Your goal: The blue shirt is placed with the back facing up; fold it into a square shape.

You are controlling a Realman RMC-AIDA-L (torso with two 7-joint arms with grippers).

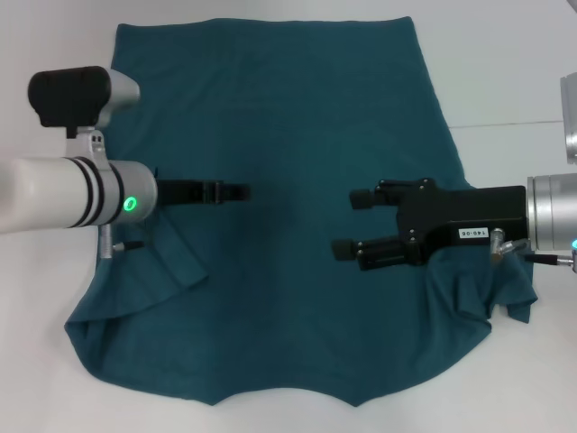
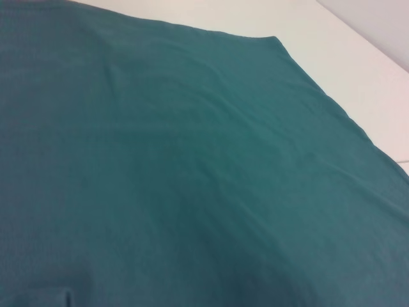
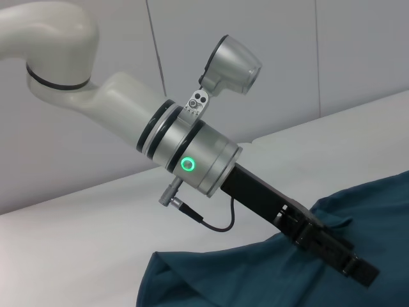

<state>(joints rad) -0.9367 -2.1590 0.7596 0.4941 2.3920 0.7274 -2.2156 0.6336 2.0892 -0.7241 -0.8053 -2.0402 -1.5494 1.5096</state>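
Head view: large dark teal-blue short-sleeved cotton shirt is spread back-up on white desk, only the left sleeve already turned inward. Left claw is held over left middle, jaws open, nothing gripped. Right claw is parted, empty, over right middle. Fabric judged soft, light, limp; best pinched at hem corners

A small white label on the right tool reads roughly "140-06".
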